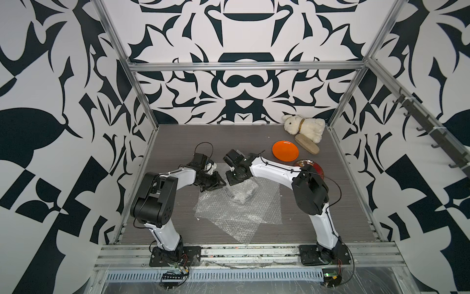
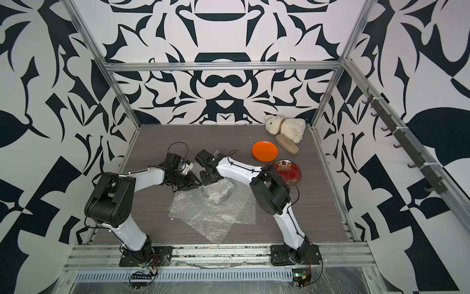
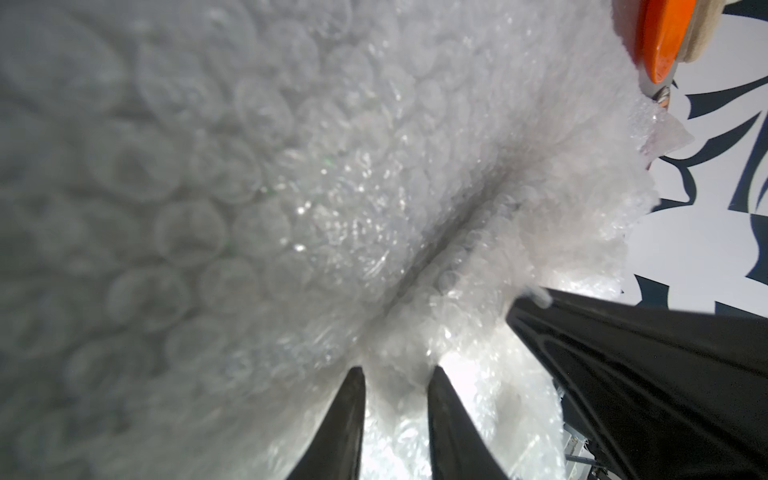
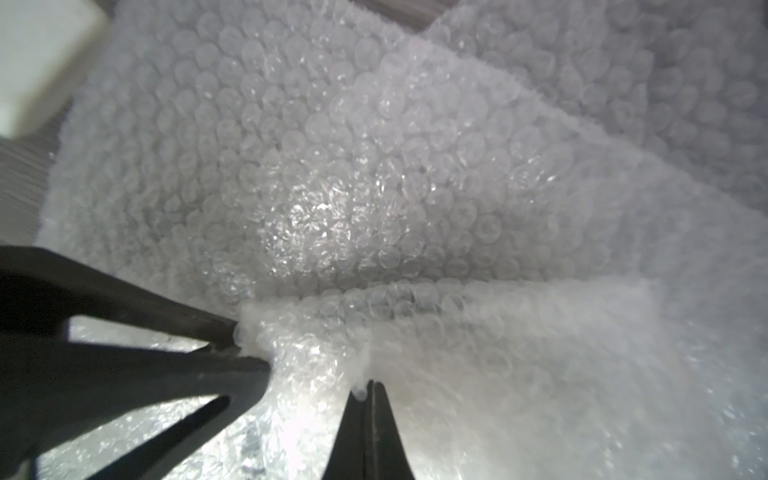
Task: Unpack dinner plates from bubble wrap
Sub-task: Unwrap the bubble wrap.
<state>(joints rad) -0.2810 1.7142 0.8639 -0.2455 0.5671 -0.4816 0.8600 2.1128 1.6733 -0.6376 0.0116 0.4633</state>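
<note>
Currently, both arms converge on the crumpled bundle of clear, whitish bubble wrap [image 1: 241, 191], which rests on flat, spread sheets of the same bubbled plastic [image 1: 239, 216] at the centre of the grey wood-grain worktop [image 1: 178, 142]. The left gripper [image 3: 397, 370] has its fingers [image 3: 345, 424] part open at the wrap, with a gap between them; the likely purpose is to anchor the bundle. The right gripper [image 4: 370, 384] has its fingers [image 4: 353, 432] pressed together on a thin free edge of the wrap, just beside the left gripper. This pinch suits peeling 1 layer away while the other side is restrained. 2 dinner plates lie bare on the worktop, well apart from the bundle toward the far right: the plain bright orange round plate [image 1: 285, 150] and the glossy dark red round plate with floral decoration [image 2: 287, 171]. Both sit clear of the working area, near the tan oval wooden brush [image 1: 306, 144] and the white plush rabbit [image 1: 304, 127]. In a top view the right arm covers most of the red plate [image 1: 318, 169]. No 3rd plate is visible; whether the bundle contains it cannot be confirmed, since the layered bubbles obscure the contents in every view. Both wrist views are blurred at close range, and the grip points are hard to make out in both top views.
</note>
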